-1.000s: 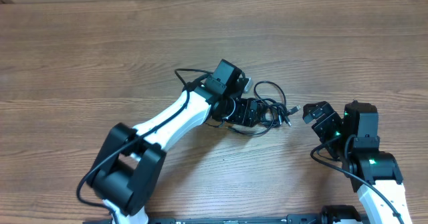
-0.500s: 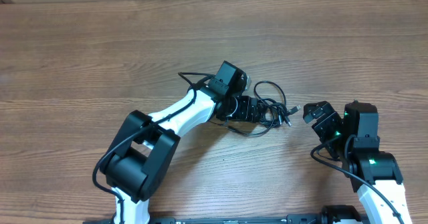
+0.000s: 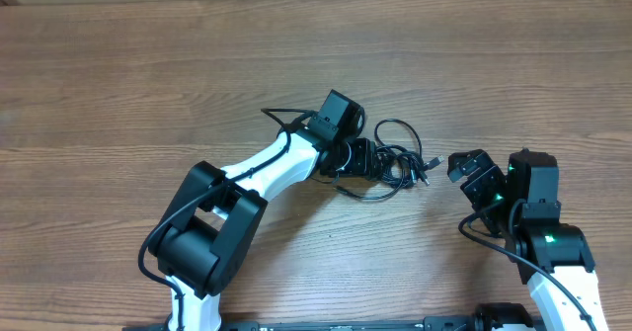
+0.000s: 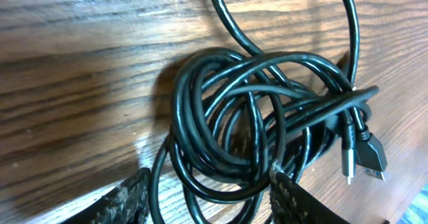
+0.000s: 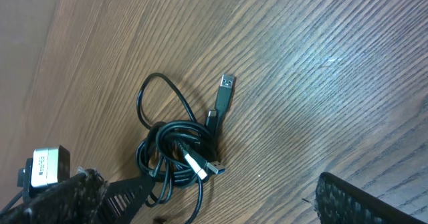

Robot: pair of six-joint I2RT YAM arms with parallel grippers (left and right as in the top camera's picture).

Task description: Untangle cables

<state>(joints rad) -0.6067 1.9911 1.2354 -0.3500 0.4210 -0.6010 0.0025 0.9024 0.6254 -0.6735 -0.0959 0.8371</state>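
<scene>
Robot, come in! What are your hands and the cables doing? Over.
Left gripper open, straddling tangled cables. Right gripper open, clear of them. Nothing blocking.

The cables (image 3: pixel 395 160) lay bunched on the table (image 3: pixel 148 74), a little right of its middle. The left gripper (image 3: pixel 367 160) sat at the bunch's left side, its fingers (image 4: pixel 294 200) on either side of part of the coil. One loop (image 3: pixel 395 125) reached out behind the bunch. The plug ends (image 3: pixel 430 163) lay on its right, towards the right gripper (image 3: pixel 469 168), which stood apart, further right and slightly nearer the front.
</scene>
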